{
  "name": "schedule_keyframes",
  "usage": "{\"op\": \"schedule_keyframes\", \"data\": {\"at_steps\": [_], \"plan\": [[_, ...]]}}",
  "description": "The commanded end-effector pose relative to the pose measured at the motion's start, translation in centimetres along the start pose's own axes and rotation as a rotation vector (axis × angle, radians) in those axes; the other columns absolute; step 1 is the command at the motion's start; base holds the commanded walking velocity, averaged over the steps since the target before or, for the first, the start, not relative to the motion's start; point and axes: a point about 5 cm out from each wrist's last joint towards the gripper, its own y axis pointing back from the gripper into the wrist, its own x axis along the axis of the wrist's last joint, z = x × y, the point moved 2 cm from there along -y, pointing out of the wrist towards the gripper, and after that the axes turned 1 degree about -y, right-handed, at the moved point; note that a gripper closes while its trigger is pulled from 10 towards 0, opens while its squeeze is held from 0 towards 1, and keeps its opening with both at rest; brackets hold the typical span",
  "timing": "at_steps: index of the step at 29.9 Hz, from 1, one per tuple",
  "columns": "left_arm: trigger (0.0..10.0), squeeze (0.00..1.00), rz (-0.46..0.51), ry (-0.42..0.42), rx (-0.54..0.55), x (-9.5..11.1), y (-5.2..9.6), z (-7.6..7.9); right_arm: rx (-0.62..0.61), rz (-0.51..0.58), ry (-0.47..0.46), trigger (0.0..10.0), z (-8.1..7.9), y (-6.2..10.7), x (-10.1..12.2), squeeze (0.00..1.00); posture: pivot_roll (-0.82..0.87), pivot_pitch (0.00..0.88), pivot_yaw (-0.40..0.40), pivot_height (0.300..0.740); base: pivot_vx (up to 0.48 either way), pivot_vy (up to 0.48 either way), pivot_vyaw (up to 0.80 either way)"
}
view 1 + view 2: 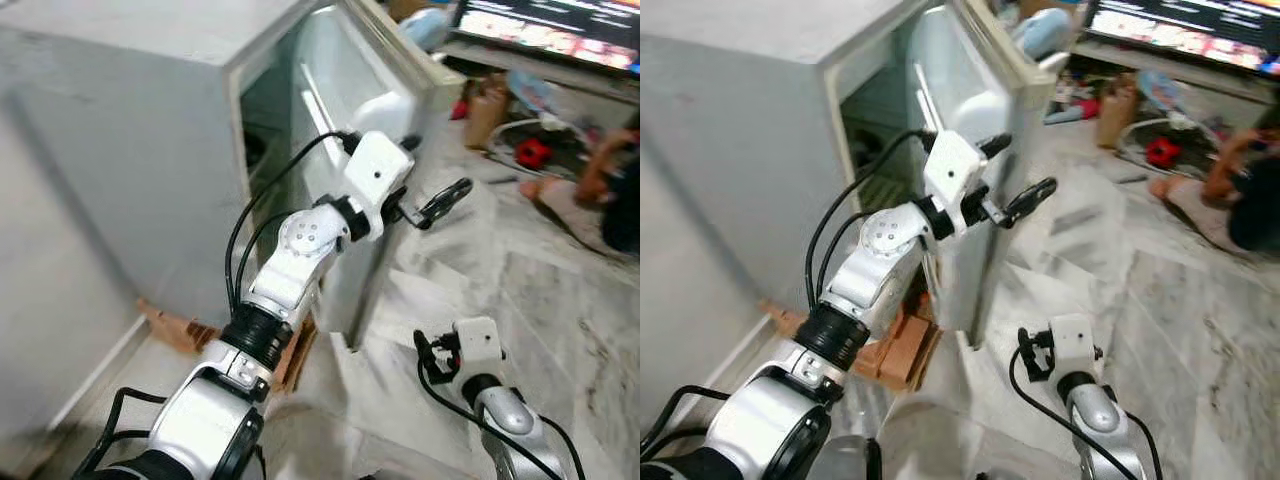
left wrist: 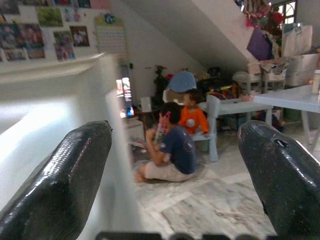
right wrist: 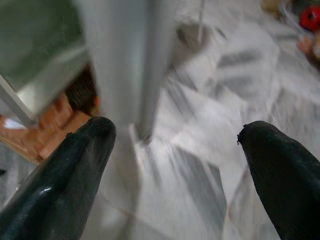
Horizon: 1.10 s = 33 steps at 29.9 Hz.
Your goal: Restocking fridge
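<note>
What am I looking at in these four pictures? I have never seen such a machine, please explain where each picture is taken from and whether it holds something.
This is a walking humanoid robot with two silver arms, each ending in a gripper of two long black fingers. The two upper pictures come from a camera on its head, looking down. They show a small grey-white fridge whose white door stands ajar, on a pale marble floor. Reddish bricks lie under the fridge.

The left gripper is raised at the door's edge, fingers open, holding nothing. The right gripper hangs low over the floor, also open and empty.

The lower pictures come from cameras on the wrists, each looking out between its own two fingers. The left one looks past the door into the room, where one person sits on the floor and a child on a small chair.
</note>
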Motion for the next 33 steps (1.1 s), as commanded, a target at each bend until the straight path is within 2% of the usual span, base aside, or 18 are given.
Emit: {"op": "schedule_keyframes", "data": {"at_steps": [1, 2, 3, 4, 5, 6, 7, 8, 10, 11, 15, 20, 21, 22, 24, 28, 29, 33], "plan": [[10.0, 0.0, 0.019, 0.027, 0.044, 0.3, -1.0, 0.1, 0.0, -0.001, 0.005, 10.0, 0.2, -0.2, -0.2, 0.0, -0.04, 0.0, -0.041, 0.74, 0.0, 0.0, 0.0], [10.0, 0.0, 0.009, 0.018, 0.094, -0.1, -0.4, -1.1, 0.001, -0.005, 0.002, 10.0, 0.2, -0.3, -0.4, 0.0, -0.04, 0.0, -0.041, 0.74, 0.0, 0.0, 0.0], [10.0, 0.0, -0.011, 0.007, 0.167, -0.5, 1.1, -3.0, 0.003, -0.009, -0.001, 10.0, 0.3, -0.4, -0.8, 0.0, -0.04, 0.001, -0.042, 0.74, 0.0, 0.0, 0.0], [10.0, 0.0, -0.011, 0.007, 0.167, -0.5, 1.1, -3.0, 0.003, -0.009, -0.001, 10.0, 0.3, -0.4, -0.8, 0.0, -0.04, 0.001, -0.042, 0.74, 0.0, 0.0, 0.0], [10.0, 0.0, -0.048, -0.002, 0.238, -1.0, 3.0, -4.6, 0.002, 0.005, -0.001, 10.0, 0.4, -0.5, -0.8, 0.0, -0.04, 0.001, -0.042, 0.74, 0.0, 0.0, 0.0], [10.0, 0.0, -0.048, -0.002, 0.238, -1.0, 3.0, -4.6, 0.002, 0.005, -0.001, 10.0, 0.4, -0.5, -0.8, 0.0, -0.04, 0.001, -0.042, 0.74, 0.0, 0.0, 0.0], [10.0, 0.0, -0.091, -0.038, 0.287, -1.7, 5.1, -5.7, 0.001, 0.032, 0.005, 10.0, 0.5, -0.7, -0.6, 0.0, -0.03, 0.005, -0.042, 0.74, 0.0, 0.0, 0.0], [10.0, 0.0, -0.121, -0.062, 0.308, -2.3, 6.3, -6.2, 0.0, 0.045, 0.01, 10.0, 0.6, -0.9, -0.5, 0.0, -0.02, 0.006, -0.046, 0.74, 0.0, 0.0, 0.0], [10.0, 0.0, -0.142, -0.053, 0.334, -3.0, 7.2, -6.5, 0.0, 0.049, 0.01, 10.0, 0.6, -1.0, -0.4, 0.0, -0.02, 0.007, -0.05, 0.74, 0.0, 0.0, 0.0], [10.0, 0.0, -0.181, -0.031, 0.379, -4.3, 8.7, -6.9, 0.004, 0.057, 0.008, 10.0, 0.5, -1.4, -0.1, 0.0, -0.02, 0.006, -0.055, 0.74, 0.0, -0.326, 0.0], [10.0, 0.0, -0.281, -0.046, 0.438, -7.0, 12.6, -6.9, 0.02, 0.127, 0.017, 10.0, -0.2, -1.9, 2.3, 0.0, -0.01, 0.013, -0.053, 0.74, 0.0, -0.446, 0.0], [10.0, 0.0, -0.334, -0.082, 0.443, -7.4, 15.4, -6.5, 0.031, 0.165, 0.022, 10.0, -0.6, -2.5, 3.4, 0.0, 0.01, 0.025, -0.044, 0.74, 0.0, -0.461, 0.0], [10.0, 0.0, -0.363, -0.093, 0.469, -7.5, 16.6, -6.6, 0.014, 0.189, 0.016, 10.0, -0.6, -2.8, 4.1, 0.0, 0.02, 0.033, -0.032, 0.74, 0.0, -0.465, 0.0], [10.0, 0.0, -0.363, -0.093, 0.469, -7.5, 16.6, -6.6, 0.014, 0.189, 0.016, 10.0, -0.6, -2.8, 4.1, 0.0, 0.02, 0.033, -0.032, 0.74, 0.0, -0.465, 0.0], [10.0, 0.0, -0.397, -0.107, 0.493, -7.1, 18.6, -6.4, -0.012, 0.232, -0.006, 10.0, -0.6, -3.1, 5.4, 0.0, 0.01, 0.044, -0.032, 0.74, 0.0, -0.461, 0.0], [10.0, 0.0, -0.385, -0.129, 0.505, -6.5, 20.1, -6.3, -0.014, 0.262, -0.012, 10.0, -0.9, -3.3, 6.4, 0.0, 0.01, 0.048, -0.04, 0.74, 0.0, -0.456, 0.0], [10.0, 0.0, -0.385, -0.17, 0.535, -6.3, 21.4, -6.5, 0.009, 0.3, 0.003, 10.0, -2.0, -3.4, 7.9, 0.0, 0.01, 0.035, -0.05, 0.74, 0.0, -0.446, -0.48], [10.0, 0.0, -0.396, -0.16, 0.581, -6.9, 21.9, -6.3, 0.049, 0.346, 0.056, 10.0, -3.4, -3.5, 9.4, 0.0, 0.0, 0.018, -0.054, 0.74, 0.0, -0.446, -0.72]]}}
